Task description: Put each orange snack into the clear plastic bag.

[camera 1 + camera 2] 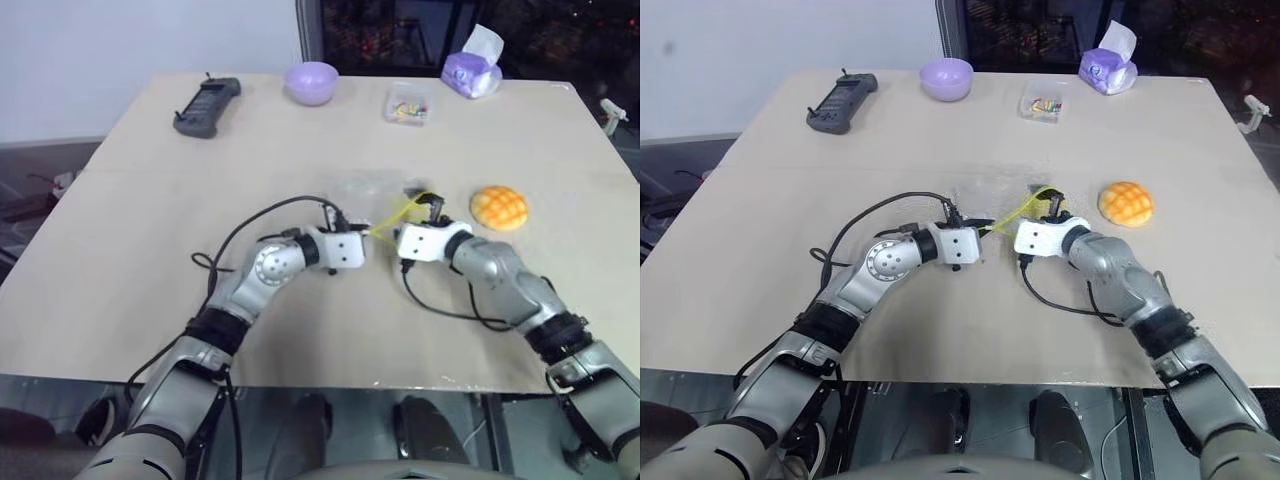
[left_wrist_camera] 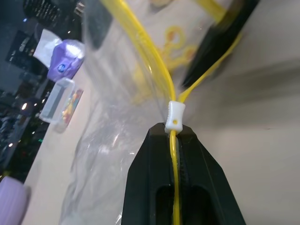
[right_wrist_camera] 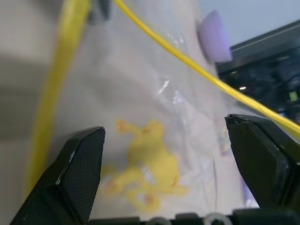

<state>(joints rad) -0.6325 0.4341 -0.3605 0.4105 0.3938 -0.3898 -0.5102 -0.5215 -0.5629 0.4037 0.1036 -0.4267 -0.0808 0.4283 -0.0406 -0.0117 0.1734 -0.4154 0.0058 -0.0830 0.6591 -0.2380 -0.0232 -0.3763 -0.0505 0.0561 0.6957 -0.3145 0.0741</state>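
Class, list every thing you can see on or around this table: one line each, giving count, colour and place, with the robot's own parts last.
orange snack: one, orange-yellow, on the table's right side, beside the right end effector.
clear plastic bag: one, transparent with a yellow seal strip, mid-table, between the end effectors.
small clear box: one, holding coloured bits, far side.
bowl: one, lilac, far side.
tissue pack: one, purple, far right corner.
handheld device: one, dark grey, far left.
table: one, beige.
left end effector: black fingers, shut on the bag's yellow strip.
right end effector: black fingers, open, facing the bag.
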